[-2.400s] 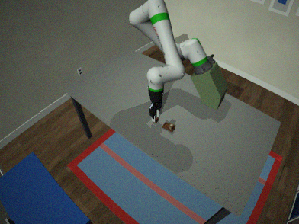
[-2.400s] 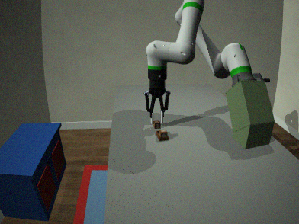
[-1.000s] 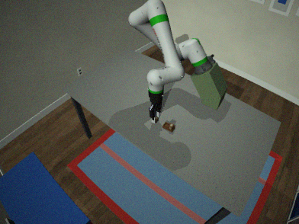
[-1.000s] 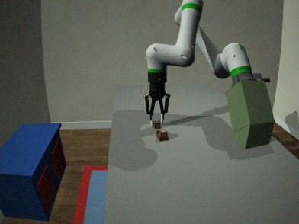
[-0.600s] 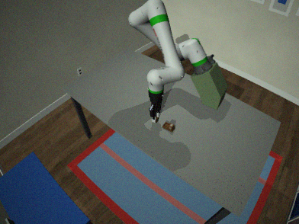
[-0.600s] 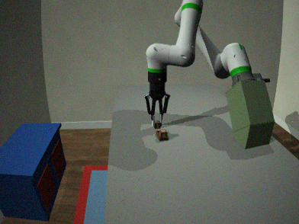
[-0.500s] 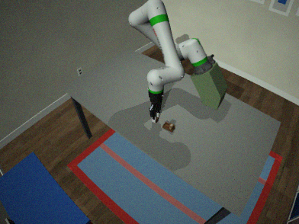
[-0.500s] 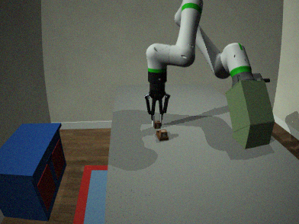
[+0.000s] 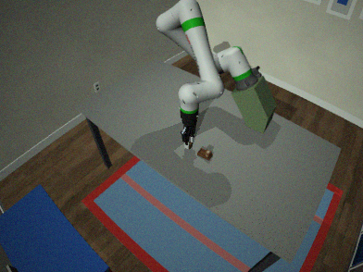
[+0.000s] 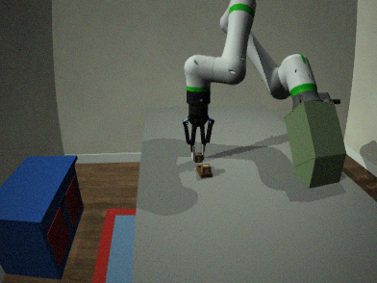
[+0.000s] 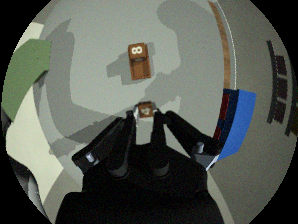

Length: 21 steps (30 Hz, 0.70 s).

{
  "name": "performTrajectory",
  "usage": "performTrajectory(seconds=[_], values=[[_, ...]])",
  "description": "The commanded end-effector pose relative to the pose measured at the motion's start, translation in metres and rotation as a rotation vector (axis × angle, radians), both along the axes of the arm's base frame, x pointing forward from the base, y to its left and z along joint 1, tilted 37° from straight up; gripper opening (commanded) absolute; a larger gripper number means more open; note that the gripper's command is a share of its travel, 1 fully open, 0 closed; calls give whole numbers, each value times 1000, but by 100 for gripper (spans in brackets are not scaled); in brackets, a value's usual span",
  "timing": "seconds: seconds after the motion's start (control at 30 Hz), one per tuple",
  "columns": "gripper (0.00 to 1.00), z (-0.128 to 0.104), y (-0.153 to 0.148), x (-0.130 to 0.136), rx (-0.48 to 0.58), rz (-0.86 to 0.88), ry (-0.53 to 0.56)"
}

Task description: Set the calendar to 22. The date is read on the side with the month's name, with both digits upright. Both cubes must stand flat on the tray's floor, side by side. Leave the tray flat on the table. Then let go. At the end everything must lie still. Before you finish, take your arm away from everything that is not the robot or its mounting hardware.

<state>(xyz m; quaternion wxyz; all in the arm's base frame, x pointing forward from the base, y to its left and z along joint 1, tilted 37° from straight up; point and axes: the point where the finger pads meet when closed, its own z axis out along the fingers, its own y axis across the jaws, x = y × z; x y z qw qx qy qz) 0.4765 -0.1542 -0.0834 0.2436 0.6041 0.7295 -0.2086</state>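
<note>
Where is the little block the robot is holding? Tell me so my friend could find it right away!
Find the white and green robot arm over the grey table and follow it down to its black pincer. The small brown cube is pinched between the tips, up off the table. The other cube sits in the brown tray on the table, and nothing holds it.
</note>
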Motion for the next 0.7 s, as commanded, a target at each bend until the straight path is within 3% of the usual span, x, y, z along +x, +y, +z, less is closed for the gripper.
performTrajectory(seconds=[0.0,0.47,0.67], values=[[17,0,0,0,0,0,0],[17,1,1,0,0,0,0],[17,19,15,-2,0,0,0]])
